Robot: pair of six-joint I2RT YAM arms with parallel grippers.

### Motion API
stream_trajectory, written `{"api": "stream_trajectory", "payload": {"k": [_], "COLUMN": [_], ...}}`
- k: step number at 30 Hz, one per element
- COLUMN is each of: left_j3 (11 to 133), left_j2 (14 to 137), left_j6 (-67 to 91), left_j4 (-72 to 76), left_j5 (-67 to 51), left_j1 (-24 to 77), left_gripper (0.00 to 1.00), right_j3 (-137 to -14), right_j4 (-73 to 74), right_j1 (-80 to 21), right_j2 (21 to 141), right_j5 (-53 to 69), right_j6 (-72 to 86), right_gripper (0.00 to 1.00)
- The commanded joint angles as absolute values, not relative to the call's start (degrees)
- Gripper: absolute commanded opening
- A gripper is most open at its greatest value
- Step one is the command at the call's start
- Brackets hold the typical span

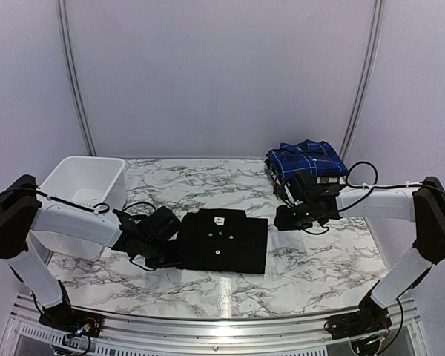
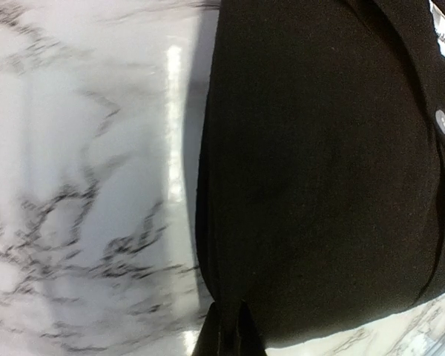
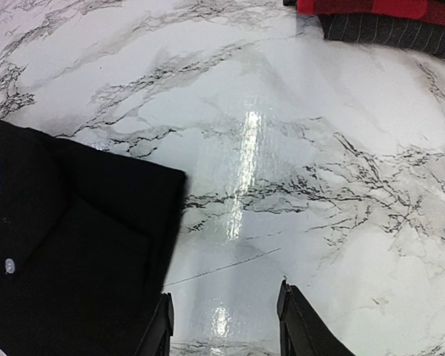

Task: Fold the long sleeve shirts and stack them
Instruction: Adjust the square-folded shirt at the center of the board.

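Left gripper (image 2: pixel 226 315) clamped on black shirt (image 1: pixel 222 241) edge; right gripper (image 3: pixel 224 295), jaws apart, needed the corner at its left.

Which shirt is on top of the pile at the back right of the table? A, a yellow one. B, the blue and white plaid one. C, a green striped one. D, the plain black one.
B: the blue-and-white plaid shirt lies uppermost at the back right, while the black shirt lies folded by itself in the middle of the table.
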State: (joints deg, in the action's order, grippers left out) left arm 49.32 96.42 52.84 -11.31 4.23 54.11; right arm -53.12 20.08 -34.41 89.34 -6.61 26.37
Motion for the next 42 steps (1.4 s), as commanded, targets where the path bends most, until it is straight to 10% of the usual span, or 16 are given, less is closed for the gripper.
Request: {"api": "stream_trajectory", "payload": {"k": [1,15,24,29,42], "left_j3": [40.7,31.0,37.5,43.9,59.3], "left_j2": [91.2,76.2,74.8,71.5,71.6], "left_j6": [57.5,61.1,54.8,49.2,38.6], "left_j4": [-24.2,-32.1,-35.4,-37.2,-37.0], "left_j5": [11.4,16.5,17.1,16.7,20.5], "left_j1": [53.9,49.3,49.3,51.2,52.7], "left_gripper": [0.0,0.0,0.7,0.93,0.99], "right_j3": [-55.4,-56.7,-58.9,-59.9,-66.9], "right_j4": [18.2,15.2,15.4,15.8,17.0], "right_j1": [-33.4,-30.5,-30.5,-30.5,-29.6], "right_j2": [89.2,93.7,95.2,95.3,101.0], "right_j5": [-7.2,-9.7,-12.3,-13.5,-20.7], "right_j6": [25.2,23.0,22.5,22.5,25.4], "right_gripper": [0.44,0.59,0.74,0.76,0.71]}}
